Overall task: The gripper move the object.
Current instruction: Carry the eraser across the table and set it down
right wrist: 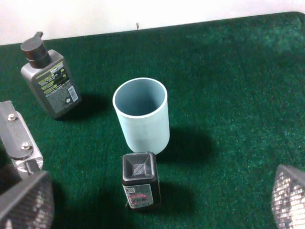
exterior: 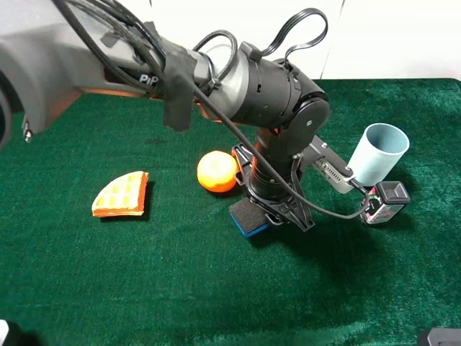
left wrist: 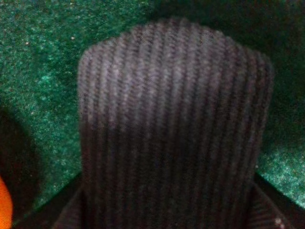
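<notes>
Felt-topped, the object [exterior: 249, 219] sat under the gripper [exterior: 276, 213] (grasp impossible to tell), apparently the set-down step; a rise without the object seemed due.

Counter [exterior: 144, 288], green felt cover. One orange [exterior: 216, 171], mid-counter. One orange waffle wedge [exterior: 121, 194], lying flat, well apart from the orange. One pale blue cup [right wrist: 142, 114], upright, mouth open. One small black square-capped bottle [right wrist: 139, 180], just beside the cup. One grey pump bottle [right wrist: 51, 81], near the counter's far edge.

Even overhead light; left wrist view blurred.
</notes>
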Controlling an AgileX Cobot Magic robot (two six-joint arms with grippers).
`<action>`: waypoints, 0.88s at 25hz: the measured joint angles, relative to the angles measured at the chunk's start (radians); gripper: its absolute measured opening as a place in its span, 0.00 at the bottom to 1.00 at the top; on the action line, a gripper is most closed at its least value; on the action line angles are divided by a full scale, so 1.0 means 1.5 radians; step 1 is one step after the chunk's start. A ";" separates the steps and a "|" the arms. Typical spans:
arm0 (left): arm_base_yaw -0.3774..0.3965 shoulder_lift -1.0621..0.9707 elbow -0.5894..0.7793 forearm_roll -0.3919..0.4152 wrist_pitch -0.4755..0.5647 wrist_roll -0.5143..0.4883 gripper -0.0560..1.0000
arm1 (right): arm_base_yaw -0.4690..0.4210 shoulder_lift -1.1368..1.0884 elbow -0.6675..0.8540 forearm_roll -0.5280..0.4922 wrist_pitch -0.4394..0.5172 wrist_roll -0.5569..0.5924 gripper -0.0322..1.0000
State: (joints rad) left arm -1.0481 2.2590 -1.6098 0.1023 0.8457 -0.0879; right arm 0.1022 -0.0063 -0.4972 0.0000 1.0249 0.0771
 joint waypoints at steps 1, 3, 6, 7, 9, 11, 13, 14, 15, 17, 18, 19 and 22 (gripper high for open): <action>0.000 0.000 0.000 0.000 0.000 0.000 0.66 | 0.000 0.000 0.000 0.000 0.000 0.000 0.70; 0.000 0.000 0.000 0.000 0.000 -0.001 0.73 | 0.000 0.000 0.000 0.000 0.000 0.000 0.70; 0.000 0.000 0.000 0.000 0.000 -0.005 0.85 | 0.000 0.000 0.000 0.000 0.000 0.000 0.70; 0.000 0.000 0.000 0.000 0.000 -0.008 0.88 | 0.000 0.000 0.000 0.000 0.000 0.000 0.70; 0.000 0.000 0.000 0.000 0.000 -0.012 0.92 | 0.000 0.000 0.000 0.000 0.000 0.000 0.70; 0.000 0.000 0.000 0.000 0.001 -0.012 0.94 | 0.000 0.000 0.000 0.000 0.000 0.000 0.70; 0.000 0.000 0.000 0.000 0.005 -0.013 0.95 | 0.000 0.000 0.000 0.000 0.000 0.000 0.70; 0.000 0.000 0.000 0.000 0.007 -0.014 0.95 | 0.000 0.000 0.000 0.000 0.000 0.000 0.70; 0.000 0.000 0.000 0.000 0.009 -0.014 0.95 | 0.000 0.000 0.000 0.000 0.000 0.000 0.70; 0.000 -0.003 0.000 0.000 0.011 -0.017 0.95 | 0.000 0.000 0.000 0.000 0.000 0.000 0.70; 0.000 -0.005 0.000 -0.001 0.013 -0.020 0.95 | 0.000 0.000 0.000 0.000 0.000 0.000 0.70; 0.000 -0.009 0.000 -0.001 0.015 -0.024 0.95 | 0.000 0.000 0.000 0.000 0.000 0.000 0.70; 0.000 -0.025 -0.005 -0.003 0.030 -0.030 0.95 | 0.000 0.000 0.000 0.000 0.000 0.000 0.70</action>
State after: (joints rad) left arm -1.0481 2.2219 -1.6167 0.0981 0.8902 -0.1333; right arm 0.1022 -0.0063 -0.4972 0.0000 1.0249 0.0771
